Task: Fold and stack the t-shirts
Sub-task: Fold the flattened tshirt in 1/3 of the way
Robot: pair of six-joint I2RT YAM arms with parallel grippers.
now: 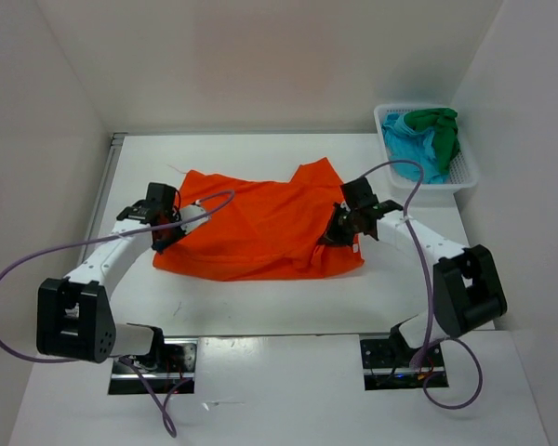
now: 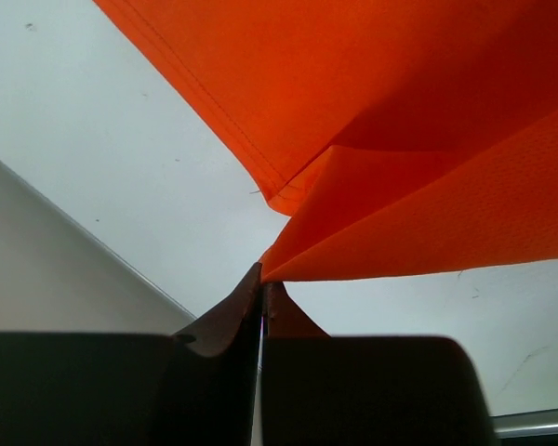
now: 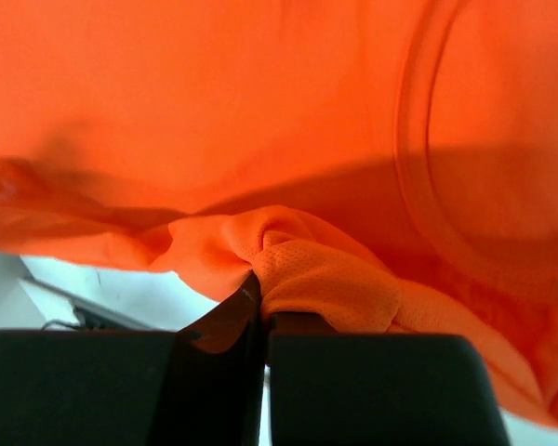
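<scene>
The orange t-shirt (image 1: 260, 228) lies spread across the middle of the table. My left gripper (image 1: 166, 226) is shut on its left edge; in the left wrist view the jaws meet on a folded corner of the orange cloth (image 2: 372, 223). My right gripper (image 1: 342, 228) is shut on the shirt's right side; in the right wrist view the jaws pinch a bunched fold of orange mesh cloth (image 3: 325, 269). The dark green t-shirt (image 1: 437, 125) and the turquoise t-shirt (image 1: 414, 149) lie crumpled in the basket at the back right.
A white mesh basket (image 1: 465, 177) stands at the table's back right corner. White walls enclose the table on the left, back and right. Purple cables loop from both arms near the table's front edge.
</scene>
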